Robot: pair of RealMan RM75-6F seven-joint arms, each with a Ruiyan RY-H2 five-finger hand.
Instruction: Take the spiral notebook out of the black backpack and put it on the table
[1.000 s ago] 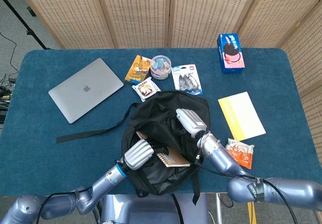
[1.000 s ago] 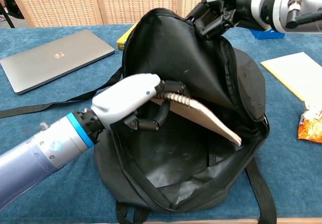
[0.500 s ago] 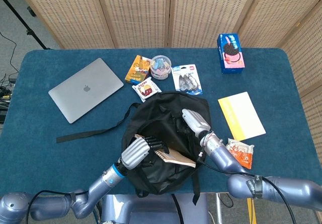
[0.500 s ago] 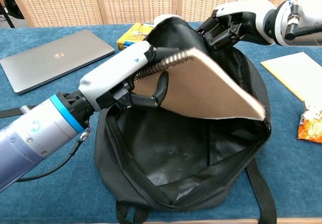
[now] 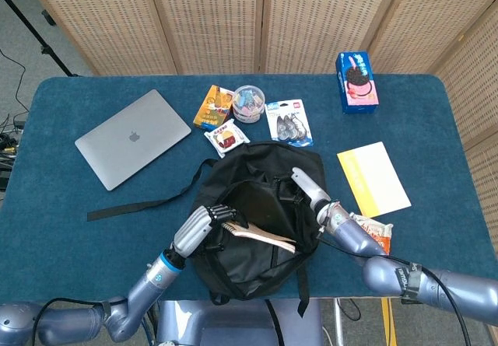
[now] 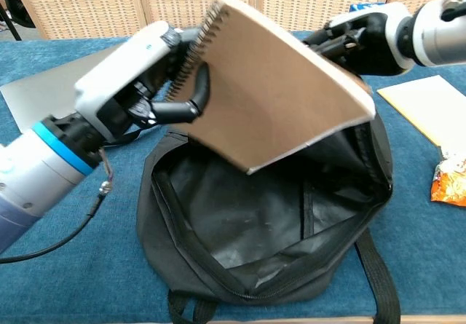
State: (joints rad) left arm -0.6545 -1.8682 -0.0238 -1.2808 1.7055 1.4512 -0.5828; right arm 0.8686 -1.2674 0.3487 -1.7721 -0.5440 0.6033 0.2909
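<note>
The left hand (image 6: 135, 69) grips the spiral notebook (image 6: 273, 95) by its wire-bound edge, fingers curled around the coil, and holds it tilted in the air above the open mouth of the black backpack (image 6: 269, 222). In the head view the notebook (image 5: 261, 237) shows edge-on over the bag's opening, at about 3 o'clock from the left hand (image 5: 198, 229).

At 2 o'clock from the notebook, the right hand (image 6: 364, 40) pinches the far rim of the backpack (image 5: 257, 206), holding the mouth open.

On the blue bench (image 5: 70, 206), an orange snack packet (image 5: 372, 235) lies at 3 o'clock from the bag, with a yellow sheet (image 5: 373, 179) beyond it. At 10 o'clock lies a closed grey laptop (image 5: 132, 138). Farther back, at 12 o'clock, sit small packets, a round tub (image 5: 248, 103) and a blue cookie box (image 5: 356, 82).
</note>
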